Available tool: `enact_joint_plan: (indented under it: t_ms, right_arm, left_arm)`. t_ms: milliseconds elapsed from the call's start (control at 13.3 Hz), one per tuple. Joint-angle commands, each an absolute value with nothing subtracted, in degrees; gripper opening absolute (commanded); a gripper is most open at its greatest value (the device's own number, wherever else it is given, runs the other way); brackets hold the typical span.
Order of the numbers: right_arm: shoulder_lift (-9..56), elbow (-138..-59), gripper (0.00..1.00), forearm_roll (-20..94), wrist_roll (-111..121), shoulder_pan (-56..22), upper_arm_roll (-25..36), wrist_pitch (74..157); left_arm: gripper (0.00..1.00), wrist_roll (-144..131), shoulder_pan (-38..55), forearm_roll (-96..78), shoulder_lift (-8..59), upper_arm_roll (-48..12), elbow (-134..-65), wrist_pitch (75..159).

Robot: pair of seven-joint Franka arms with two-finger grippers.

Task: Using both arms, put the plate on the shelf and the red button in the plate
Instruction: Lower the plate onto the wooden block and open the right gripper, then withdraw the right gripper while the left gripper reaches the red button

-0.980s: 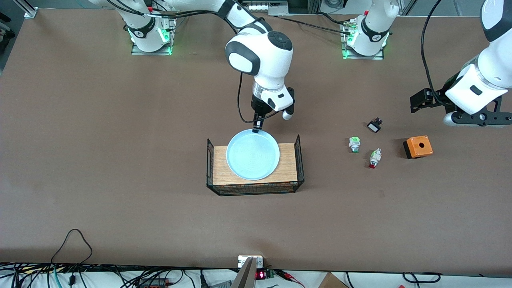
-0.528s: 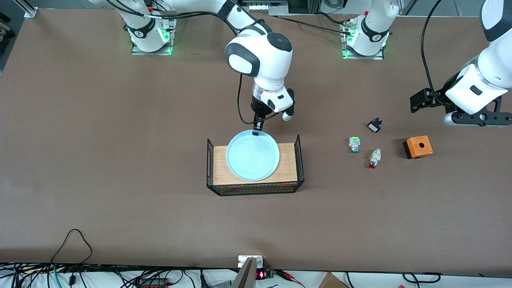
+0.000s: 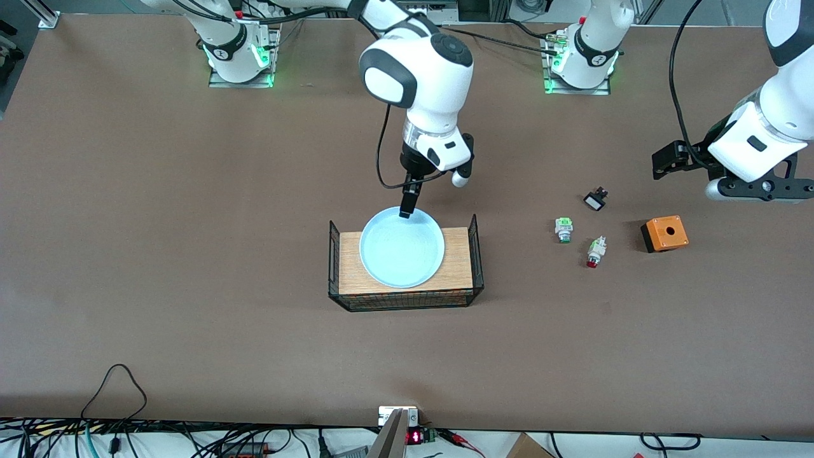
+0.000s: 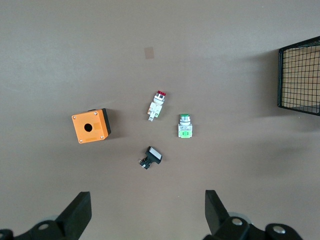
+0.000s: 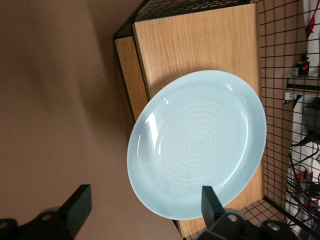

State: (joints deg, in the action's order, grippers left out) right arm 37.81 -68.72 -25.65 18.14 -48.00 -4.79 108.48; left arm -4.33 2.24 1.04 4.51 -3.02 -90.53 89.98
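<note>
The right gripper [image 3: 407,210] hung over the rim of the plate [image 3: 402,247] on the side toward the robots' bases, its fingers spread apart and gripping nothing; in the right wrist view the two fingertips [image 5: 79,202] stood wide on either side of the plate's rim without touching it. The plate lay flat on a wooden board [image 3: 453,262] inside a black wire basket [image 3: 475,254], near the middle of the table [image 3: 191,286]; its rim overhung the board's edge on the side toward the bases.

The left gripper [image 3: 750,187] waited in the air near the table edge at the left arm's end, over bare table close to an orange box [image 3: 665,233]. Its fingers [image 4: 75,216] were parted wide and empty, as the left wrist view showed.

The red button [image 3: 594,252] lay on its side on the table between the basket and the orange box, its red cap pointing toward the front edge. A green button [image 3: 563,229] stood just beside it, toward the basket, and a small black-and-white switch [image 3: 595,200] lay nearer the bases than both. All three were apart from each other. The orange box had a round hole in its top face.
</note>
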Motion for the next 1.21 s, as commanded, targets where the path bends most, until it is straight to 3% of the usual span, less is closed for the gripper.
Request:
enact_joint_plan:
  t_ms: [0,302,603,905,1131]
  right_arm:
    - [33.6,-67.8,1.0,-19.4,18.4,-44.1,-4.2,104.3]
    - [28.5,-67.9,1.0,-9.5,17.0,-32.5,-4.0,99.2]
    - [27.1,-67.9,1.0,-7.5,16.7,-23.8,-4.0,94.9]
    - [24.5,-68.2,1.0,-5.9,15.0,-14.3,-4.0,89.5]
    - [22.4,-69.4,1.0,-5.8,14.8,-9.3,-4.0,88.1]
  left_arm:
    - [1.0,-4.8,2.5,0.0,5.5,-2.7,-88.4,88.6]
    - [1.0,-5.3,2.5,-0.3,5.6,-2.7,-88.4,88.4]
    - [1.0,-4.5,2.2,-0.3,7.0,-2.7,-89.0,86.1]
    - [1.0,-4.3,3.0,2.2,15.8,-2.8,-88.8,85.2]
    - [1.0,0.5,2.6,2.4,21.6,-2.7,-90.4,93.7]
